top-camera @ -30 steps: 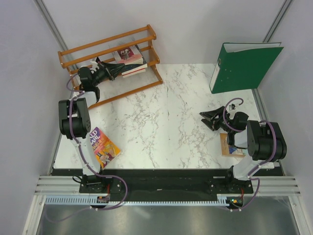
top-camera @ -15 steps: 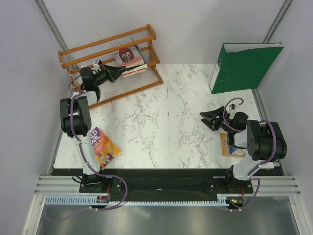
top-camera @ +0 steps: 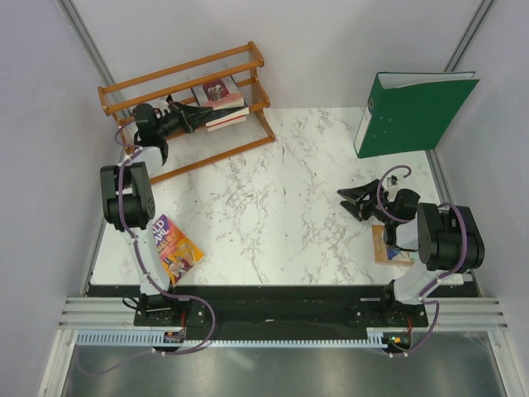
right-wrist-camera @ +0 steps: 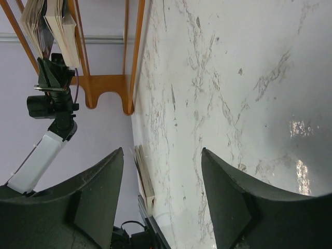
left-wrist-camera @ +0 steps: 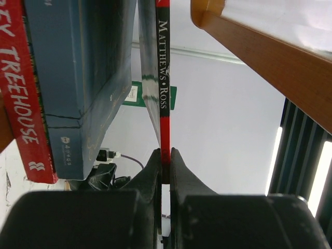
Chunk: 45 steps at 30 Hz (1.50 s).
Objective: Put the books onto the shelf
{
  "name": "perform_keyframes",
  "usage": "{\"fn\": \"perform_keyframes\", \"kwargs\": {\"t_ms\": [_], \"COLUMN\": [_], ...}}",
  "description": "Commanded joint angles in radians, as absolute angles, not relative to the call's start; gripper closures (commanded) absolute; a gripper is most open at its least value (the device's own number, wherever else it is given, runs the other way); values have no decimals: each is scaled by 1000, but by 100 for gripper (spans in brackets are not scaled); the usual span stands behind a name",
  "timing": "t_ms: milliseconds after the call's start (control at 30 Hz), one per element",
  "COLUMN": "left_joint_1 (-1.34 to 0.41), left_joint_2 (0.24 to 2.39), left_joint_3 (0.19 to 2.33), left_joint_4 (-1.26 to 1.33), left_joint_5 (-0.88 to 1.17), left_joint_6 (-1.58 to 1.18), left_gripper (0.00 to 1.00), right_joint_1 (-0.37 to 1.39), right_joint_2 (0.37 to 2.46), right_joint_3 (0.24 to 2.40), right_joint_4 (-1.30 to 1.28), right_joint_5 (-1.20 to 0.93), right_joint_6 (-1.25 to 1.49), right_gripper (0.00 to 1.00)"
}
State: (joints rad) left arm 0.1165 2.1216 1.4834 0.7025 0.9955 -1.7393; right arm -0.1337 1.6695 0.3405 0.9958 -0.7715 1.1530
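- The left arm's (top-camera: 124, 194) wrist has swung a little toward the bench's (top-camera: 289, 190) far left corner, taking the thin red book (left-wrist-camera: 164, 98) with it along the shelf (top-camera: 182, 70); the right arm (top-camera: 438, 236) has not shifted
- The left jaws are pressed together on the end of that book's spine, pinching it just beside a blue book (left-wrist-camera: 78, 78) and a red one (left-wrist-camera: 23, 104) already lying toward the shelf's right end
- The right jaws stand spread and hold nothing, hovering over the bench near its right edge
- Two books are not yet shelved: a yellow one (top-camera: 173, 248) near the near left corner, and an orange-brown one (top-camera: 385, 246) at the near right, partly under the right arm
- Risk, as I judge it: the grip catches only the spine's tip, so the thin book may pivot or sag. If it is let go before it rests against its neighbours, it could slip between the slats. A hard push could shove the pile off the shelf's right end
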Motion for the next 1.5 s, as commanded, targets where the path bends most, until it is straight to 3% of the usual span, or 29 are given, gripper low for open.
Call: {"fn": "perform_keyframes", "kwargs": {"t_ms": [0,167,200,433,533,567,733,1133,1333,1367,1433,1467], "left_joint_1": [120,120,121,118,118,118,115,109,106,106,106,106], "left_joint_2": [2144,2149,2152,2160,2146,2141,2118,2144,2126,2125,2123,2123], "left_joint_3": [1528,1529,1531,1557,1555,1554,1534,1439,1368,1362,1351,1348], "left_joint_4": [690,677,676,676,676,676,698,1176,1149,1143,1134,1125], "left_joint_5": [999,996,996,1005,1015,1017,1031,953,979,983,996,999], "left_joint_6": [-1701,-1695,-1695,-1698,-1692,-1687,-1735,-2274,-2261,-2255,-2235,-2229], "left_gripper": [98,91,84,64,52,41,34,33,38,52,70,83], "right_joint_1": [-130,-130,-130,-130,-130,-132,-130,-130,-130,-130,-130,-130], "right_joint_2": [1680,1683,1684,1681,1683,1684,1683,1675,1674,1671,1674,1677], "right_joint_3": [336,336,336,334,333,333,330,327,327,327,328,327], "right_joint_4": [1060,1065,1065,1066,1069,1072,1088,1097,1098,1098,1098,1098], "right_joint_5": [-793,-795,-795,-796,-795,-795,-796,-795,-796,-796,-796,-796], "right_joint_6": [1150,1154,1154,1157,1157,1160,1169,1178,1181,1181,1181,1181], "right_gripper": [31,31,31,31,31,31,31,31,30,30,31,31]}}
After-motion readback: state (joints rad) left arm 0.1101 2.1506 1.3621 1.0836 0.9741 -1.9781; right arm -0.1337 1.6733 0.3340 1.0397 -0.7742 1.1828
